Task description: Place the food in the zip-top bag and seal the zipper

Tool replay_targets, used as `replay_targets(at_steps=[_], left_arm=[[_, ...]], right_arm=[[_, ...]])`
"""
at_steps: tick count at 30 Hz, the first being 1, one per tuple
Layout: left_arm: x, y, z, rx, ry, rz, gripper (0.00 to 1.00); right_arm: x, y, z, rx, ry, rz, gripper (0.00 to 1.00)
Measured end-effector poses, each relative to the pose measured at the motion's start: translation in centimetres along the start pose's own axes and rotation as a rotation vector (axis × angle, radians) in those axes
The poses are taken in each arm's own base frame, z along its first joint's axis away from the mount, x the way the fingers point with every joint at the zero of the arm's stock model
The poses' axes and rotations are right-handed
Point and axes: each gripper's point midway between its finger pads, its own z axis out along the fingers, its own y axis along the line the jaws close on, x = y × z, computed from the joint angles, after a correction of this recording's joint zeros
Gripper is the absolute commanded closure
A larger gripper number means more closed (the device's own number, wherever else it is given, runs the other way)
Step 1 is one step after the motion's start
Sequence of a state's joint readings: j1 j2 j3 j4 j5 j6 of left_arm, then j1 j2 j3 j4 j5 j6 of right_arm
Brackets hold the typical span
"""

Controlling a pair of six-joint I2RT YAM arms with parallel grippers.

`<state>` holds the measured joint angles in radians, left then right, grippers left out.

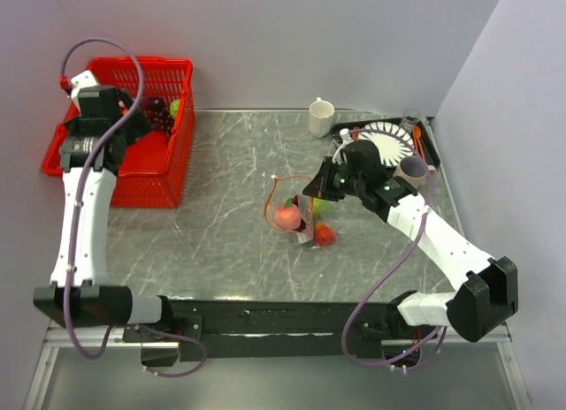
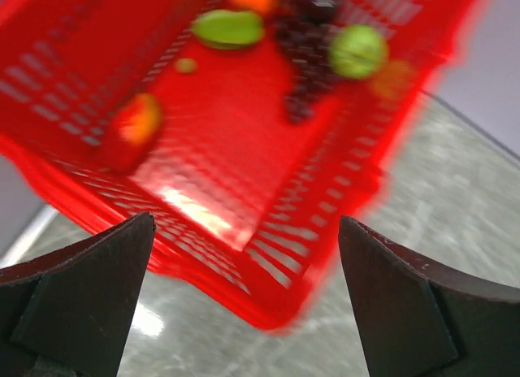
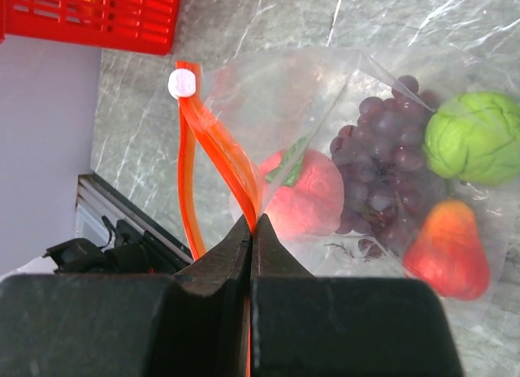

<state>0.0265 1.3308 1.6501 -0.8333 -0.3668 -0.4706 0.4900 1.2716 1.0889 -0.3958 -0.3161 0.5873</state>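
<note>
Bench [image 1: 230, 242]: grey marbled top that carries everything and fills the middle of the overhead view.
Basket [image 1: 150, 64]: red mesh, upper left of the overhead view. Loose fruit [image 2: 229, 28] lies blurred on its floor in the left wrist view.
Left tool [image 2: 245, 221]: released and empty, jaws spread wide, hanging over the basket's near wall.
Right tool [image 3: 252, 227]: clenched on the mouth strip, at the bottom centre of the right wrist view.
Zip-top bag [image 3: 268, 93]: at the centre of the overhead view, on the bench just left of the right tool. Expect thin, floppy, slippery film that buckles when pushed and has no stiffness of its own.
Food [image 3: 382, 182]: grapes, a green ball, a pink fruit and a red-orange pear shape show through the film, right of centre. They look light but bulky enough to shift, so you should not squeeze the bag's belly.
Zipper [image 3: 219, 153]: the red-orange strip, the only firm edge. Its two tracks gape apart toward the upper left, so the mouth looks unsealed. Hold here, as you do.
Slider tab [image 3: 182, 83]: small and white, at the strip's upper end. I judge it hard to pinch, so you'd do better to press along the tracks.
</note>
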Motion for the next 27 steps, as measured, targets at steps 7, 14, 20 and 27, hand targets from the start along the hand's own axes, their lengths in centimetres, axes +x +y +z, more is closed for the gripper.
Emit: replay_targets(at_steps=[7, 14, 20, 27], left_arm=[[3.0, 3.6, 7.1, -0.176, 0.112, 0.018, 0.01], [7.1, 4.5, 12.9, -0.269, 0.219, 0.048, 0.01], [7.6, 5.8, 17.3, -0.357, 0.252, 0.048, 0.01], [10.1, 8.6, 19.5, -0.491, 0.313, 0.081, 0.01]], right_arm=[[0.6, -0.3, 0.6, -0.017, 0.009, 0.009, 1.00], [0.5, -0.4, 1.2, -0.026, -0.006, 0.012, 1.00], [0.2, -1.0, 1.4, 0.005, -0.030, 0.006, 1.00], [0.4, -1.5, 1.5, 0.019, -0.034, 0.004, 1.00]])
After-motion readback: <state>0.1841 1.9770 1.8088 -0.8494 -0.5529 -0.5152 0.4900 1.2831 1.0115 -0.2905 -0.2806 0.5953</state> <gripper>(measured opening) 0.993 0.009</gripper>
